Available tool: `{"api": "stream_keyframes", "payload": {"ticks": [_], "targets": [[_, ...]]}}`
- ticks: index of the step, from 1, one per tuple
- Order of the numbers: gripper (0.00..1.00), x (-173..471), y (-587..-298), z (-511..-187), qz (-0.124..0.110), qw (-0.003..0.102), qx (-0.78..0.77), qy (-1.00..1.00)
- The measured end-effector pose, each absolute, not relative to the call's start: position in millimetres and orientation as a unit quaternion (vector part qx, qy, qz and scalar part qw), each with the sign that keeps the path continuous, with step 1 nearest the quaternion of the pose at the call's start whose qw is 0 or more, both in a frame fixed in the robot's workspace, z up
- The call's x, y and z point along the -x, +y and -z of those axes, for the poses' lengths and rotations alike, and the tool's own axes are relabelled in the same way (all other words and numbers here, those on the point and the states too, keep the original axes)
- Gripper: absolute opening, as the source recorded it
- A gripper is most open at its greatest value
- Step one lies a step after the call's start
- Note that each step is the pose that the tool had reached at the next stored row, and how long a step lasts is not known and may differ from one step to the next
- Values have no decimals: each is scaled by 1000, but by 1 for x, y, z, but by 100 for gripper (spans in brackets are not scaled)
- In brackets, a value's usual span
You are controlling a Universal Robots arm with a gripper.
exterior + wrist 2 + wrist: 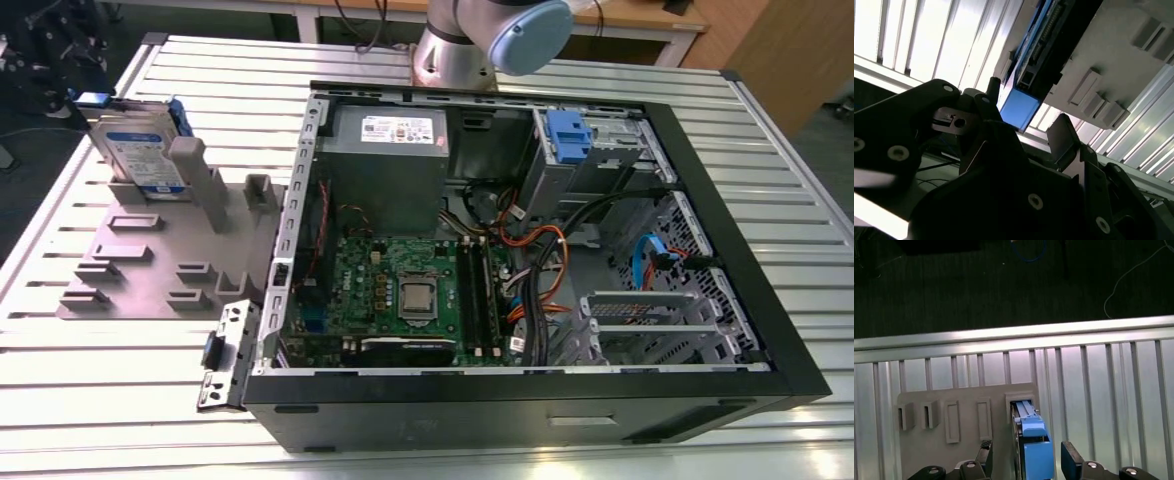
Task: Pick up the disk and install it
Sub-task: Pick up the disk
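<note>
The disk (138, 150) stands on edge in a slot of the grey holder plate (147, 260), at the exterior view's left, outside the computer case. Its silver face carries a white-and-blue label, and blue rails run along its edges. In the first wrist view my gripper (1029, 461) is open. One dark finger (988, 454) is on one side of the disk's blue end (1033, 442) and the other finger (1070, 464) is on the opposite side, with gaps showing. The second wrist view shows the gripper (1026, 114) straddling the same blue end (1018, 111).
The open computer case (534, 390) takes up the table's middle, with a green circuit board (400, 290), a grey power supply (387, 150), cables and a blue-latched drive bay (567, 135) inside. The arm's base (461, 45) rises behind it. The table edge (1004, 337) runs close behind the holder plate.
</note>
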State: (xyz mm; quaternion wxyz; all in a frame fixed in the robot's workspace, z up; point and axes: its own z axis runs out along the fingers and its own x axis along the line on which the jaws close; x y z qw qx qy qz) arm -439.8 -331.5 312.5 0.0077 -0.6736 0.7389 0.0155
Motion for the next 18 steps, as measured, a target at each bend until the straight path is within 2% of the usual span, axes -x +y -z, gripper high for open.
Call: {"api": "stream_keyframes", "payload": {"ticks": [9,11,12,18], "targets": [[65,440,-329,-308,-16,8,674,738],[63,440,-329,-308,-15,8,674,738],[56,440,-329,-308,-15,8,674,738],[56,440,-329,-307,-16,8,675,737]]}}
